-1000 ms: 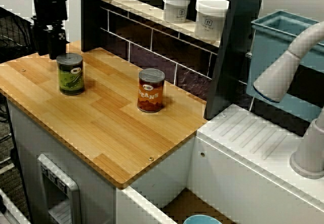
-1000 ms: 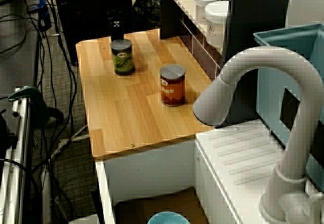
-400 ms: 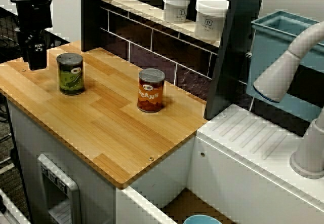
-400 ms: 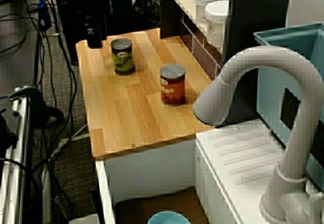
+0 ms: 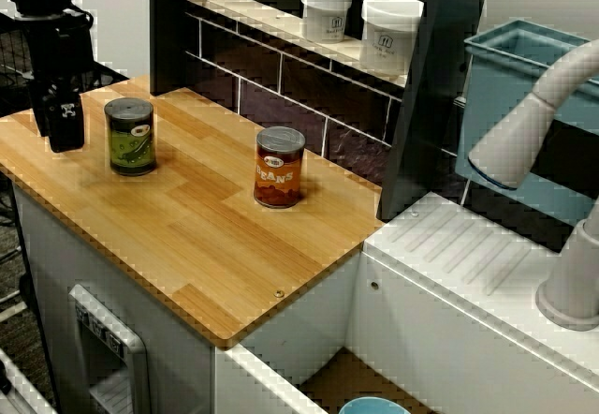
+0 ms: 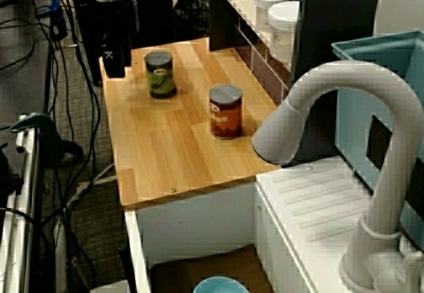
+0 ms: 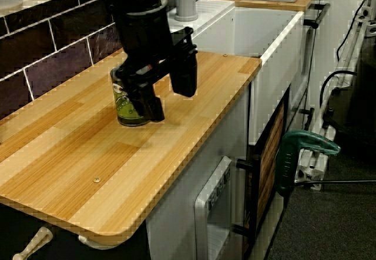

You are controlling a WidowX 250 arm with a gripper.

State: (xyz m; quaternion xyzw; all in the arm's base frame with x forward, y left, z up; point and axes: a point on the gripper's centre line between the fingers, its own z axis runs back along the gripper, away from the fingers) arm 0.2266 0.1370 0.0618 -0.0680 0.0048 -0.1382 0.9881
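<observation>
The arm (image 7: 136, 4) is matte black throughout, boxy and hard-edged. Its end effector (image 7: 169, 100) carries 2 thick, rectangular black fingers (image 7: 184, 72); 1 bears a small white marking (image 5: 67, 110) on its outer face.

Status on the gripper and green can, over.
Gripper open, empty, low over the wooden counter. Green-labelled tin can upright beside it, not touching. Orange-labelled tin can farther along, apart.

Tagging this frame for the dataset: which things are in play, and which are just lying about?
In play: gripper, open; green can right beside it.
Lying about: orange beans can; white jars on the shelf; faucet; blue bin.
</observation>
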